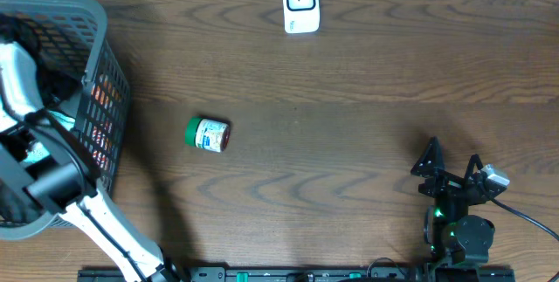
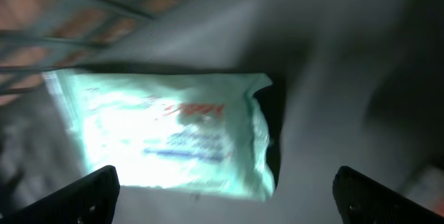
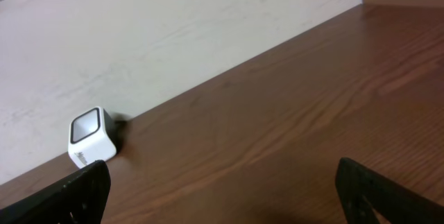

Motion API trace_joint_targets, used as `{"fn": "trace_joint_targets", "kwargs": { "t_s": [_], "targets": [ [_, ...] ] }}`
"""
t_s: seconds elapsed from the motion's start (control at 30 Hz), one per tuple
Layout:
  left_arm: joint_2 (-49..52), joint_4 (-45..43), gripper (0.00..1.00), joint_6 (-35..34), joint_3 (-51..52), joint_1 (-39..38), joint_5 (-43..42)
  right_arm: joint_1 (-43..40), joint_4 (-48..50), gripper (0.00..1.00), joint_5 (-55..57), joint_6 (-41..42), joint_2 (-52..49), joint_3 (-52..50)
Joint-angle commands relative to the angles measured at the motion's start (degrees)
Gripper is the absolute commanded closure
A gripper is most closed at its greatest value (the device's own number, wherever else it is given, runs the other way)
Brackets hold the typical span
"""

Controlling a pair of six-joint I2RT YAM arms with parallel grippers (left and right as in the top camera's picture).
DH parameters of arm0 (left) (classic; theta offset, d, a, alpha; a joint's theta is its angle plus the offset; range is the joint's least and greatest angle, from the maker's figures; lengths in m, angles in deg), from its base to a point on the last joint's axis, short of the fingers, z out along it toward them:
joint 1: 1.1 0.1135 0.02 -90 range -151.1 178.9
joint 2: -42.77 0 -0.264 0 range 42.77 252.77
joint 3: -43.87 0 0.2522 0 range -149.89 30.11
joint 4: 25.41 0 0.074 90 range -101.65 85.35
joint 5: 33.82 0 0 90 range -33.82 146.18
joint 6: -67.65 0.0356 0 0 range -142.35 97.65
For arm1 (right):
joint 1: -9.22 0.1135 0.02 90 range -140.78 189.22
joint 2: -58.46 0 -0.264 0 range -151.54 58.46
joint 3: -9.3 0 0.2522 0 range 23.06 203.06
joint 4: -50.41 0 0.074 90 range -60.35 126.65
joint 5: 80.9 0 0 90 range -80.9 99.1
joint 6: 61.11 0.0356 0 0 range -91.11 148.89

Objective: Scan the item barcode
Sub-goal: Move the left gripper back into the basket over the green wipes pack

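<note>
A brown wooden table (image 1: 349, 142) holds a grey plastic basket (image 1: 112, 81) at its left edge, and the left arm reaches down into it. Seen from that arm's wrist camera, the left gripper (image 2: 239, 200) hangs over a pale green packet (image 2: 166, 134) lying flat on the basket floor. Its two dark fingertips (image 2: 90, 196) are spread wide on either side of the packet, with nothing between them. The view is blurred, so the print on the packet cannot be read. A small jar (image 1: 208, 134) with a green lid lies on its side on the bare wood, right of the basket and well apart from both arms. The white scanner (image 1: 300, 3) stands at the far edge of the table against the pale wall (image 3: 173, 37), its dark window showing in the right wrist view. The right gripper (image 1: 452, 153) sits near the front right corner, jaws fully released and holding nothing, pointed across the table towards the scanner and far from it.
</note>
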Motion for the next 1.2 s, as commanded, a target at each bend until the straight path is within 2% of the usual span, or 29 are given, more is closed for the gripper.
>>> {"fn": "trace_joint_targets", "kwargs": {
  "t_s": [0.0, 0.17, 0.3, 0.43, 0.5, 0.53, 0.6, 0.7, 0.73, 1.0, 1.03, 1.07, 1.1, 1.13, 1.17],
  "targets": [
    [3.2, -0.7, 0.02, -0.9, 0.1, -0.7, 2.8, 0.4, -0.2, 0.01, 0.3, 0.4, 0.2, -0.1],
    [6.4, -0.3, 0.02, -2.3, 0.3, -0.7, 6.2, 0.4, -0.2, 0.01, 0.3, 0.4, 0.2, -0.1],
    [7.5, 4.0, 0.00, -6.0, 0.3, -0.6, 13.9, 0.4, -0.2, 0.01, 0.3, 0.4, 0.2, -0.1],
    [7.5, 7.8, 0.21, -7.0, 0.3, -0.2, 18.0, 0.4, -0.2, 0.01, 0.3, 0.4, 0.2, -0.1],
    [7.5, 9.2, 0.39, -7.0, 0.3, 0.1, 17.9, 0.4, -0.2, 0.01, 0.3, 0.4, 0.2, -0.1],
    [7.5, 9.9, 0.52, -7.0, 0.3, 0.3, 17.9, 0.4, -0.2, 0.01, 0.3, 0.4, 0.2, -0.1],
    [7.5, 11.0, 0.68, -7.0, 0.3, 0.4, 17.9, 0.4, -0.2, 0.01, 0.3, 0.4, 0.2, -0.1],
    [7.5, 12.2, 0.91, -7.3, 0.3, 0.5, 18.0, 0.4, -0.2, 0.01, 0.3, 0.4, 0.2, -0.1],
    [7.5, 12.6, 0.92, -7.8, 0.3, 0.4, 18.0, 0.4, -0.2, 0.01, 0.3, 0.4, 0.2, -0.1],
    [0.9, 13.2, 0.93, -8.5, 0.0, 0.4, 14.4, 0.4, -0.2, 0.01, 0.3, 0.4, 0.2, -0.1],
    [-0.3, 13.5, 0.89, -8.5, 0.0, 0.4, 13.8, 0.4, -0.2, 0.01, 0.3, 0.4, 0.2, -0.1],
    [-1.4, 13.9, 0.61, -8.6, 0.0, 0.4, 13.6, 0.4, -0.2, 0.01, 0.3, 0.4, 0.2, -0.1],
    [-2.2, 14.6, 0.41, -9.6, 0.0, 0.4, 13.7, 0.4, -0.2, 0.01, 0.3, 0.4, 0.2, -0.1],
    [-2.8, 15.3, 0.30, -10.0, 0.0, 0.4, 13.7, 0.4, -0.2, 0.01, 0.3, 0.4, 0.2, -0.1],
    [-3.0, 15.9, 0.25, -10.3, 0.0, 0.4, 13.7, 0.4, -0.2, 0.01, 0.3, 0.4, 0.2, -0.1]
  ]
}}
